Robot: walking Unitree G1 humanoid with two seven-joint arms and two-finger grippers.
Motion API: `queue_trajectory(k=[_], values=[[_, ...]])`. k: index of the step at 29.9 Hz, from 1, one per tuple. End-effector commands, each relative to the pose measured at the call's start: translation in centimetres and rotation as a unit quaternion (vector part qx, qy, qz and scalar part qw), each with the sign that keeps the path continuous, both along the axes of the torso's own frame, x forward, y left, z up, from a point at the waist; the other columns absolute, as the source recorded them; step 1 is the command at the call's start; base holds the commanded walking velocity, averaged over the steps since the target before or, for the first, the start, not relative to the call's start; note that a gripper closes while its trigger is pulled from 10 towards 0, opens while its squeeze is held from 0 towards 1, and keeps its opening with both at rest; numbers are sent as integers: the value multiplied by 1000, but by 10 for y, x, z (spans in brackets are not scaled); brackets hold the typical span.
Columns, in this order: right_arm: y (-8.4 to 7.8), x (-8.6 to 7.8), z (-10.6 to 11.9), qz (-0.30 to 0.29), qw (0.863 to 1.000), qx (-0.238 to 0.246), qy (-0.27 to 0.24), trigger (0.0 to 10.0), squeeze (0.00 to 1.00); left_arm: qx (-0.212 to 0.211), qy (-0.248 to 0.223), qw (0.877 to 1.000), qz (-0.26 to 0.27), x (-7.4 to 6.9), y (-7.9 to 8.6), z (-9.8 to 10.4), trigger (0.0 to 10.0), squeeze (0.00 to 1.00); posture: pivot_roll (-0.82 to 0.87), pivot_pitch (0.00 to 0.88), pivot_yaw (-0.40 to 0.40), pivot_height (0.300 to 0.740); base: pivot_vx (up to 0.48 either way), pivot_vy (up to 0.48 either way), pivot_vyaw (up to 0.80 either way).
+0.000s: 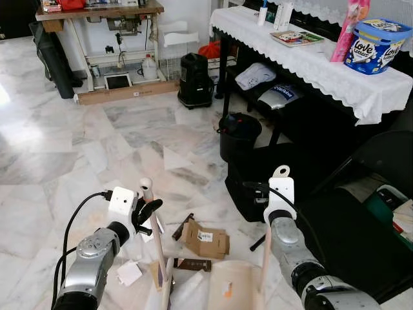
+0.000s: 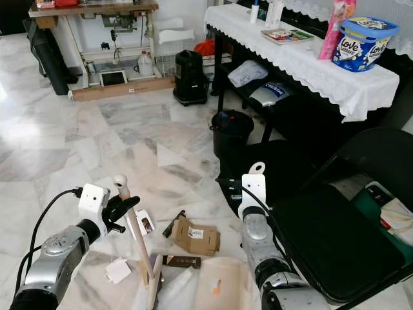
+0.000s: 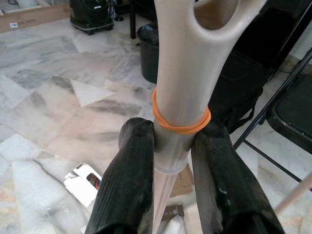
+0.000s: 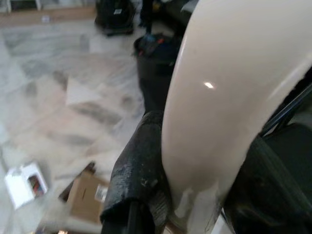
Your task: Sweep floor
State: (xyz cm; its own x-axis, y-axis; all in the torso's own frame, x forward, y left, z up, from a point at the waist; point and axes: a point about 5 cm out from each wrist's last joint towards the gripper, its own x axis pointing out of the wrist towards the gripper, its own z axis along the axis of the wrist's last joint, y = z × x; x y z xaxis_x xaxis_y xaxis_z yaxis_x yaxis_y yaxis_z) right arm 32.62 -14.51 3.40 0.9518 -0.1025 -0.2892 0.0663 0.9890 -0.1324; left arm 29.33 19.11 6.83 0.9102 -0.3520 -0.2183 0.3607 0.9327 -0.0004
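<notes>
Left gripper: at 7 o'clock of the head view, its two black fingers closed tight on the cream plastic broom handle, just below an orange rubber band.
Broom handle: tilted, top knob near the gripper, its lower end running down to 6 o'clock among the litter.
Litter: a white paper scrap at 7 o'clock, a small white carton beside the handle, a flattened brown cardboard box and a dark wrapper at centre, all on the pale marble floor.
Dustpan: the cream plastic dustpan sits at 6 o'clock, just below the cardboard, its slim upright handle rising to the right.
Right gripper: at 5 o'clock, fingers clamped around the dustpan handle's glossy cream top.
Step in hand: gathering litter into the pan, by my reading.
Doing it well: keep the pan's lip flat on the floor, draw the broom in short strokes from 9 o'clock toward it, and steer clear of the black folding chair at 4 o'clock.
</notes>
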Motion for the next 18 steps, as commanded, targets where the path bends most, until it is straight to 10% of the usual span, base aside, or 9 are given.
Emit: queue_trajectory(k=[1, 12, 18], values=[[1, -3, -6, 1, 1000, 9, 24, 10000, 0, 1, 6, 1000, -6, 1, -3, -2, 10000, 0, 70, 0, -33, 740, 0, 0, 0], [-4, -23, -31, -1, 996, -1, 90, 10000, 0, -1, 17, 1000, -21, 0, -5, -3, 10000, 0, 71, 0, -36, 740, 0, 0, 0], [-5, -10, -11, -9, 1000, 8, 14, 10000, 0, -1, 17, 1000, -19, -1, -4, -3, 10000, 0, 73, 3, -34, 740, 0, 0, 0]])
